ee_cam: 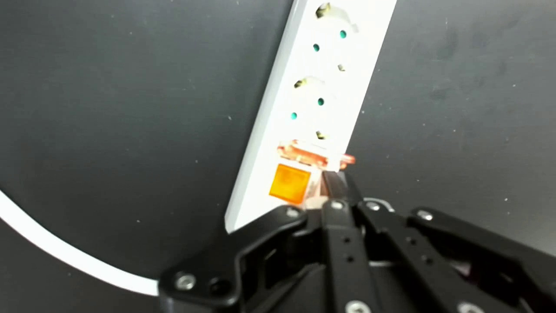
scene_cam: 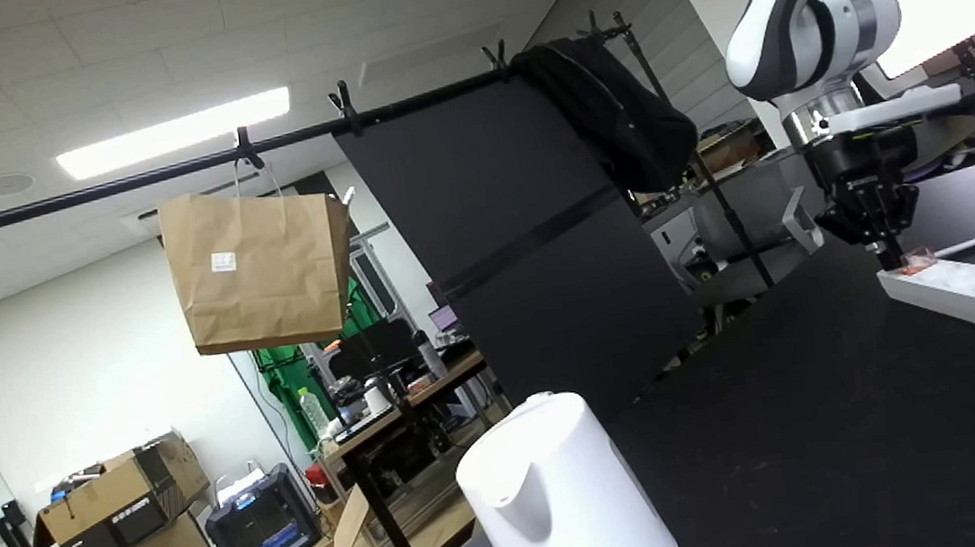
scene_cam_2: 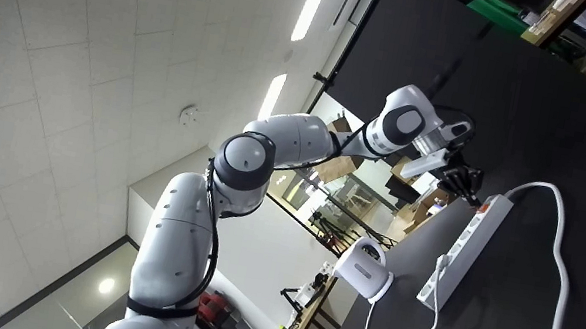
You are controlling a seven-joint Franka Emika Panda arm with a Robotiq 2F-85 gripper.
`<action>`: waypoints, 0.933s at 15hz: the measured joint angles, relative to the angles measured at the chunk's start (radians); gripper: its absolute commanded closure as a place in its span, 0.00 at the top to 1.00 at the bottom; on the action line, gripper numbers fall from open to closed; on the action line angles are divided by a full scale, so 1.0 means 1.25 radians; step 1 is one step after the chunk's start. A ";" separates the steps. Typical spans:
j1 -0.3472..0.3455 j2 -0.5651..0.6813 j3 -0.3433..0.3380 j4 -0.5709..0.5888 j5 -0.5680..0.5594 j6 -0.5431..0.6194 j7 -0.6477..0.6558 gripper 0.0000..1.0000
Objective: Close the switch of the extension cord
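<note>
The extension cord is a long flat white bar on the dark table. It shows in both exterior views (scene_cam: 967, 306) (scene_cam_2: 467, 250) and in the wrist view (ee_cam: 334, 87), with round sockets along its top. Its square orange switch (ee_cam: 290, 184) lies near the cable end, beside a raised clear-and-orange cover (ee_cam: 304, 154). The switch area also shows in both exterior views as a small orange patch (scene_cam: 911, 270) (scene_cam_2: 482, 208). My gripper (ee_cam: 341, 176) is shut and empty, its fingertips close beside the switch at the bar's edge. I cannot tell whether they touch the bar. The gripper also shows in both exterior views (scene_cam: 892, 261) (scene_cam_2: 475, 203).
A white kettle (scene_cam: 574, 491) stands on the dark table (scene_cam_2: 520, 298); it also shows in an exterior view (scene_cam_2: 364, 272). Its plug (scene_cam_2: 442, 263) sits in the bar. The bar's thick white cable (scene_cam_2: 562, 281) curves across the table and over its edge.
</note>
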 measured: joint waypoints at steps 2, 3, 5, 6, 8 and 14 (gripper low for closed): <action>0.019 -0.017 0.000 0.000 -0.017 0.005 -0.001 0.00; 0.028 -0.027 0.000 -0.001 -0.026 0.007 -0.001 0.00; 0.042 -0.050 -0.001 -0.002 -0.050 0.008 -0.003 0.26; 0.049 -0.063 -0.003 -0.003 -0.061 0.008 -0.004 0.32; 0.060 -0.087 -0.004 -0.007 -0.087 0.008 -0.008 0.45; 0.086 -0.143 -0.016 -0.036 -0.152 0.008 -0.016 0.87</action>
